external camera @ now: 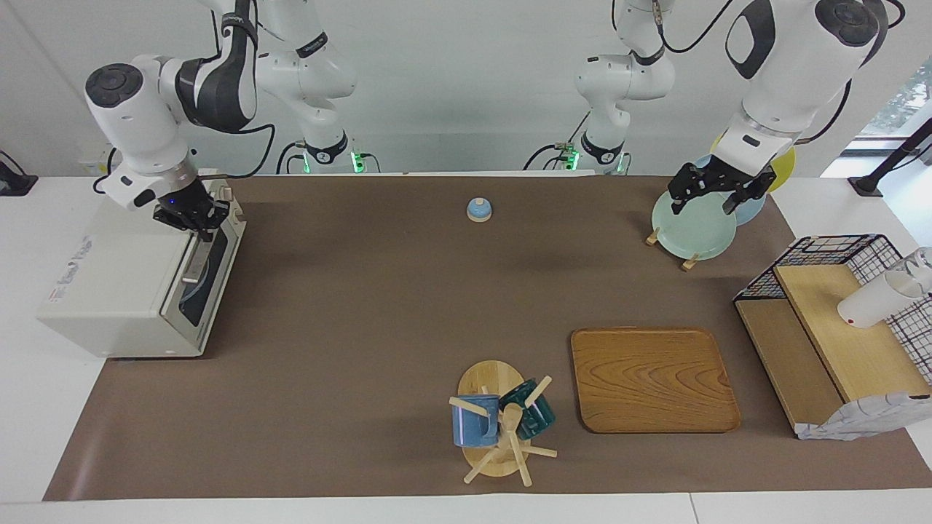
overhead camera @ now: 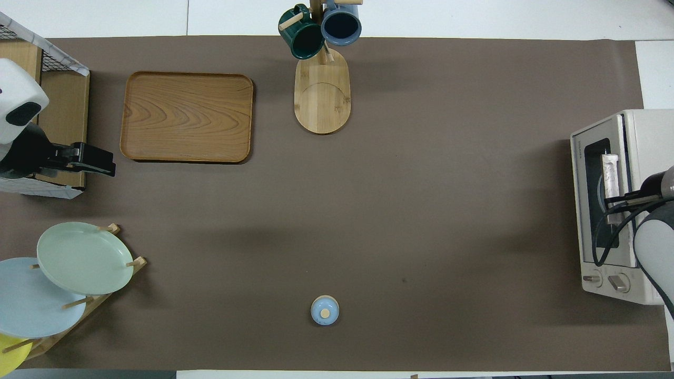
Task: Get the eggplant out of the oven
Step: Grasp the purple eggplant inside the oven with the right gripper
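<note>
Mug rack point(external camera: 502, 426), right end effector point(external camera: 198, 222) at oven point(external camera: 138, 291) handle

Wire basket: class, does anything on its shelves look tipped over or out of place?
No: a white cup stands upright on the upper shelf of the basket. Nothing there looks odd.

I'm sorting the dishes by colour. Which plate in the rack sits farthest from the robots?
The pale green plate: it leads the rack, farther out than the light blue plate and the yellow plate, and faces the table's middle.
</note>
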### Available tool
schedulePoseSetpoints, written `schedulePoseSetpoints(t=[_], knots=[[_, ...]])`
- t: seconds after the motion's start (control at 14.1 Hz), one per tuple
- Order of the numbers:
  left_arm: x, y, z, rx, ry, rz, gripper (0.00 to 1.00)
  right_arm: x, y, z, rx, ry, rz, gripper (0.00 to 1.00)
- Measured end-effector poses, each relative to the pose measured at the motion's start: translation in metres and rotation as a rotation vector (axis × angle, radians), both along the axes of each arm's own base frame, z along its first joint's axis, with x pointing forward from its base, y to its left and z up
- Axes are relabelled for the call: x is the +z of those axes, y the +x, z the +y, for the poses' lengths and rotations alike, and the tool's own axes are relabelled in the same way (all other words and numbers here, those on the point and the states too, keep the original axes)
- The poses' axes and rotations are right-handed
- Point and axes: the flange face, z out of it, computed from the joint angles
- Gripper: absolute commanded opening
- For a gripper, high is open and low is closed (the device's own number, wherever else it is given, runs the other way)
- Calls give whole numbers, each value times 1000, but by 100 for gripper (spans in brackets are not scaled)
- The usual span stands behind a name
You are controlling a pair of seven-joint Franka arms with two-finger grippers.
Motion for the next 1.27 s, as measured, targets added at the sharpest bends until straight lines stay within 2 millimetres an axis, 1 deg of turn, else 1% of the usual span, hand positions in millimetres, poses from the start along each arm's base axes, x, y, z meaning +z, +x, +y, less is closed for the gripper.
schedulePoseSetpoints(t=[0.14,0.28,0.42,0.64,0.78,0.92,0.99,1.06,1.2,1.27], knots=[[0,0,0,0,0,0,100,-4,1,13,-6,3,0,0],[0,0,0,0,0,0,100,-17,5,40,-26,28,-2,0],[0,0,0,0,0,0,100,-46,14,69,-45,68,-4,0],[0,0,0,0,0,0,100,-101,24,98,-52,104,-23,0],[0,0,0,0,0,0,100,-135,25,106,-82,110,-31,0],[0,0,0,0,0,0,100,-163,28,107,-113,122,-27,0],[0,0,0,0,0,0,100,-170,29,109,-133,128,-24,0],[0,0,0,0,0,0,100,-171,32,115,-152,129,-23,0],[0,0,0,0,0,0,100,-160,38,140,-181,129,-25,0],[0,0,0,0,0,0,100,-148,43,153,-184,129,-17,2]])
